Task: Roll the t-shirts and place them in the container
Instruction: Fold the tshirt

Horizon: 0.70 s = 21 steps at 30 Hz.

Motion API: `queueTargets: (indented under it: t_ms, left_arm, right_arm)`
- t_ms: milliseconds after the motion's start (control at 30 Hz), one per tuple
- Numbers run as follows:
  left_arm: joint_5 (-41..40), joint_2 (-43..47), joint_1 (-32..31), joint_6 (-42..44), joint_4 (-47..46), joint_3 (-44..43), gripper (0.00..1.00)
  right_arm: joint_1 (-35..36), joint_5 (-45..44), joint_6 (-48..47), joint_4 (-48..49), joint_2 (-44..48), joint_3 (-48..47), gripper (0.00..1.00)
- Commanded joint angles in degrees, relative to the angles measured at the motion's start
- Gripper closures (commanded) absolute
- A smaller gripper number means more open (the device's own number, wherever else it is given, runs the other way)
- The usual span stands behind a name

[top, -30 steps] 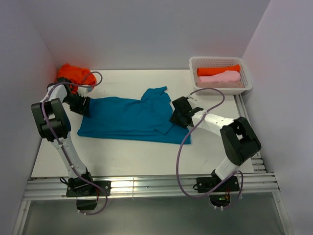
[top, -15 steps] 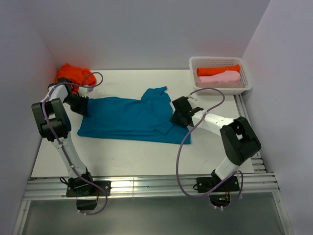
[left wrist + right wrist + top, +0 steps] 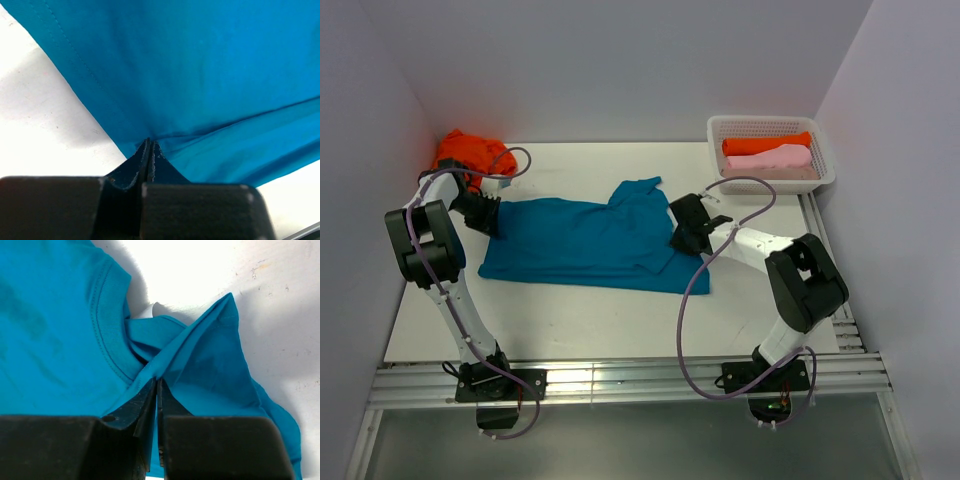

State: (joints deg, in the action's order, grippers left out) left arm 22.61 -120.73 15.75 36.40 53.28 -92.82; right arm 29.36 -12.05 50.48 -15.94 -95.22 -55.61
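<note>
A teal t-shirt [image 3: 585, 240] is shown spread across the middle of the white table [image 3: 600, 320], with its long axis running from left to right and a folded portion raised toward the far side near the centre. Its left edge is pinched by the left gripper [image 3: 492, 218]; in the left wrist view the two fingers [image 3: 135, 167] are seen pressed fully together, with the hemmed border of the cloth [image 3: 200, 75] drawn into a small crease at their tips. Its right end is held by the right gripper [image 3: 682, 238]; in the right wrist view the jaws are seen closed to a narrow slit on a bunched fold of the fabric [image 3: 200, 370], just beside the stitched collar band. Both arms are seen lowered to the table surface at opposite ends of the garment. An orange t-shirt [image 3: 470, 152] is seen lying crumpled at the far left corner, just behind the left arm's wrist. At the far right corner a white lattice basket [image 3: 825, 180] is placed, well apart from the teal garment, and in it a rolled orange t-shirt [image 3: 765, 144] and a rolled pink t-shirt [image 3: 770, 158] are laid side by side.
</note>
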Motion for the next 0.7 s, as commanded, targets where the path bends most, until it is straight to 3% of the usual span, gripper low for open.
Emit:
queueTargets:
  t_ms: [0, 667]
  left_arm:
    - [1.73, 1.46, -0.28, 0.95, 1.04, -0.08, 1.0]
    - [0.85, 3.74, 0.77, -0.63, 0.51, -2.72, 1.0]
  right_arm:
    - [-0.27, -1.83, -0.03, 0.21, 2.31, -2.22, 0.92]
    - [-0.8, -4.29, -1.0, -2.25, 4.96, -4.32, 0.98]
